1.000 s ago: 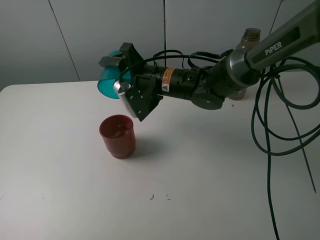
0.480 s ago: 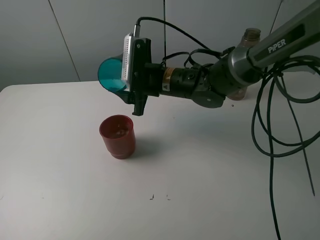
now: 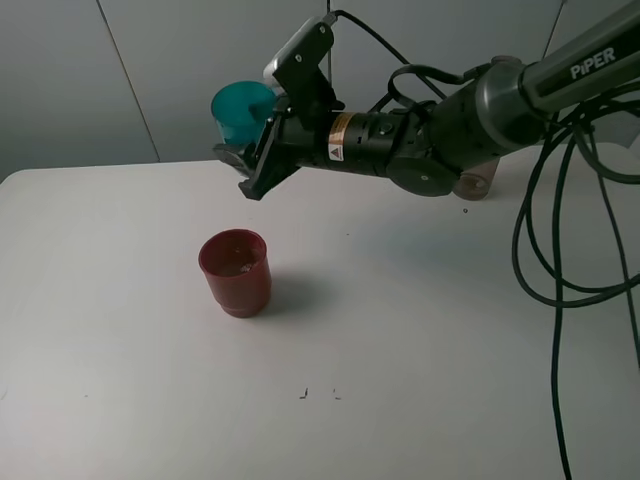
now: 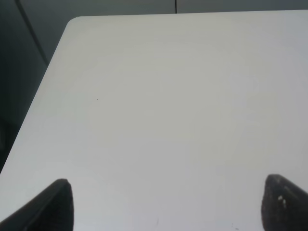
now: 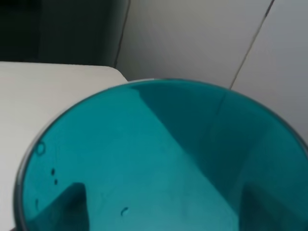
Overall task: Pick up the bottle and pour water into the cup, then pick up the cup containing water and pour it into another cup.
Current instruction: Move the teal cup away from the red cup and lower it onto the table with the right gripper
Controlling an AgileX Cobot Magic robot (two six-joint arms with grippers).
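Small translucent teal plastic tumbler [image 3: 243, 112], clamped in right gripper [image 3: 252, 150] above and behind squat dark red plastic cup [image 3: 235, 272] on white table [image 3: 420, 340]: level it fully before setting down; left gripper [image 4: 163, 204] spread, empty.

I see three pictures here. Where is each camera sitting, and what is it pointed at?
High view: off the arms, looking down on the white table, red cup and the right arm holding the teal cup.
Left wrist view: on the left arm, facing bare table; its two dark fingertips show.
Right wrist view: on the right arm, looking into the teal cup.
Shared: the teal cup, high and right wrist views.
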